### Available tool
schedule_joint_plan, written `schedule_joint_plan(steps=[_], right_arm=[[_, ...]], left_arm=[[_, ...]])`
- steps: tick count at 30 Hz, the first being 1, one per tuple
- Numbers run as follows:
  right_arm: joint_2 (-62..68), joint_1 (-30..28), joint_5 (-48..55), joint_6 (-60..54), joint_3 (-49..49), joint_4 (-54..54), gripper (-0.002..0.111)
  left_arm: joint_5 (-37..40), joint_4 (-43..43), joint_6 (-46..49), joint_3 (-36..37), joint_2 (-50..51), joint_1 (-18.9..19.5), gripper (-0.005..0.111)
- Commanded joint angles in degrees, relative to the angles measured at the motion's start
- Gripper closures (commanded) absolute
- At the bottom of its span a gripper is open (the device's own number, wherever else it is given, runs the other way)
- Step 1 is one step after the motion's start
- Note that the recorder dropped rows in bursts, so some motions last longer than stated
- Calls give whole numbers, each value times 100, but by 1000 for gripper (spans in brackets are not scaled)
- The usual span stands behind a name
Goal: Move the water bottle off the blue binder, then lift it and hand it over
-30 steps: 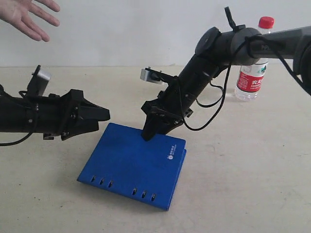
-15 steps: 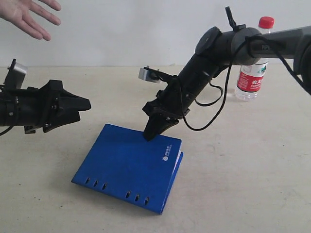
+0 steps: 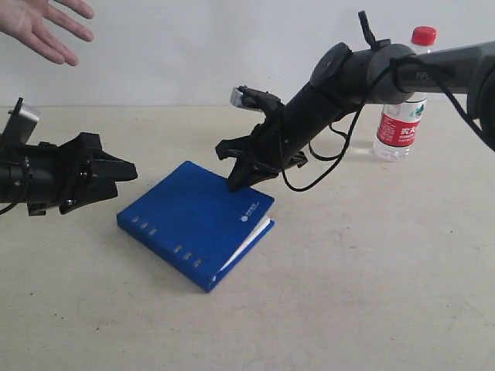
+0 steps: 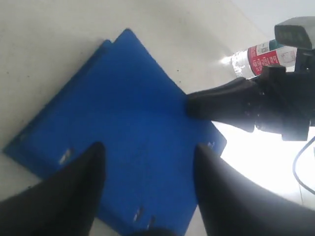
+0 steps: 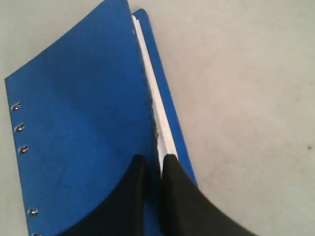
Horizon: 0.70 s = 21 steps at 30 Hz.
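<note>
Binder swung round and slid farther back since half a second ago; the right arm's wrist has flattened out with it. Left arm barely changed.

Blue binder (image 3: 197,220) lies flat on the table (image 3: 387,294), closed. Riveted spine runs on a slant from left-rear to right-front and faces the near-left. One corner points away to the rear. The open edge faces right and shows a strip of white pages. The small white logo sits near the right-hand corner.

Right gripper (image 3: 234,184): tip down on the binder's far-right edge. In the right wrist view its fingers (image 5: 132,189) are pressed almost together, only a thin slit between, set right at the cover's edge. Whether they pinch the cover cannot be told.

Left gripper (image 3: 128,170): fingers part open, held just left of the binder, not touching it.

Water bottle (image 3: 398,127): upright on the table at rear right, red cap up, well apart from the binder, partly behind the right arm.

Person's hand (image 3: 39,27): palm open, at upper left.
</note>
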Motion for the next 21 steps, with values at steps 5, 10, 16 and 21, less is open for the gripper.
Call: schedule_joint_plan(steps=[5,10,16,21], right_arm=[[-77,-6,-873,980,9,-70,108],[-77,-6,-1470,2004,9,-105,108],[-77,-6,-1031,1471,9,-56,108],[-66,-6,-196,370,9,558,104]], left_arm=[[-418,-22,-50,53,-13,-90,55],[-830,-22,-180,148,179,-284,55],[-792,-22,-219,148,351,-284,55],[-780,-22,-219,148,527,-284,55]])
